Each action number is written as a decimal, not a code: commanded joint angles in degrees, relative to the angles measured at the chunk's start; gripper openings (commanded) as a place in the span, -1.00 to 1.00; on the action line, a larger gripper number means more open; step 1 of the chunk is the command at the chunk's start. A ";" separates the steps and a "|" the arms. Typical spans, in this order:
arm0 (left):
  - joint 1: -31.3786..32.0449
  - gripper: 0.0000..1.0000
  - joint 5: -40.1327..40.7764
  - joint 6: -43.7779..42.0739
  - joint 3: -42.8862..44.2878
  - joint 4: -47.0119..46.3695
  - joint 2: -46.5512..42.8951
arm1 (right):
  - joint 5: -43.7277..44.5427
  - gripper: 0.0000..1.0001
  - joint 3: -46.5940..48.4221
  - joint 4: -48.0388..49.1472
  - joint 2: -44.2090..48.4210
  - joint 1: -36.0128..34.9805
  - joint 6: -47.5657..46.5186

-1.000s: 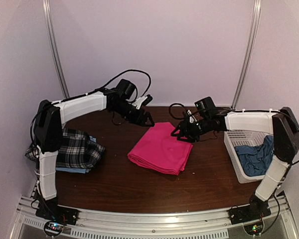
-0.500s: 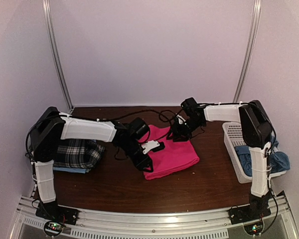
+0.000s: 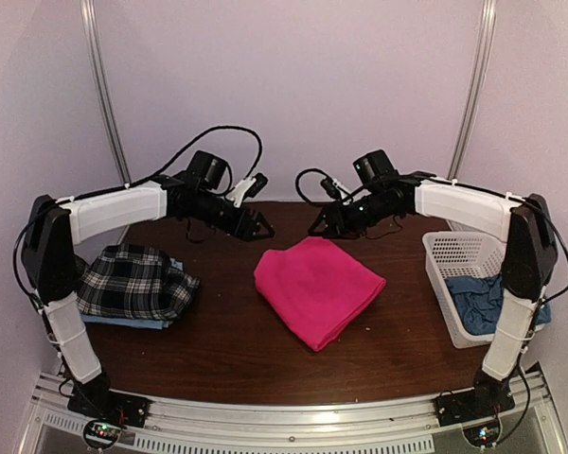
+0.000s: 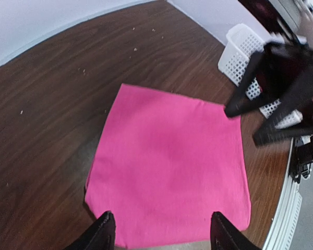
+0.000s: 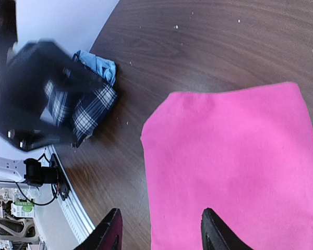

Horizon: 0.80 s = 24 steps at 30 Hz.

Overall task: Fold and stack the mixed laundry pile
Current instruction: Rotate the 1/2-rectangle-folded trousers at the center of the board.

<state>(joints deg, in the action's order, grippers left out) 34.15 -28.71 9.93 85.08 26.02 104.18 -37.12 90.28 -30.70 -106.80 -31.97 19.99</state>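
Note:
The hot-pink trousers [image 3: 317,284] lie folded into a flat square in the middle of the table, also in the left wrist view [image 4: 167,166] and right wrist view [image 5: 235,166]. My left gripper [image 3: 263,228] [image 4: 161,234] hangs open above their far left edge, holding nothing. My right gripper [image 3: 316,229] [image 5: 161,232] hangs open above their far right edge, also holding nothing. The black-and-white plaid shirt [image 3: 133,282] [image 5: 88,112] lies folded at the left on a light blue shirt [image 3: 137,323] [image 5: 101,67]. A duller blue cloth [image 3: 483,298] sits in the basket.
The white lattice basket [image 3: 452,253] [image 4: 240,47] stands at the table's right edge. Both arms arch over the table's far half, fingertips close together above the trousers. Bare wood shows in front of the trousers and between them and the plaid shirt.
Both grippers have let go and risen off the trousers to the far side. The left came up from their near left edge. The trousers now lie flat, turned slightly.

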 commanded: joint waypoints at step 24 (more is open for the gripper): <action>0.27 -0.01 -6.97 6.41 -25.08 -7.57 -2.84 | 6.86 0.01 14.93 -9.18 -21.97 5.10 -10.17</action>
<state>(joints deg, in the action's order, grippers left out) 35.35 -32.25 13.30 64.05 24.25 109.21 -27.92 102.21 -36.69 -128.75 -26.02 15.79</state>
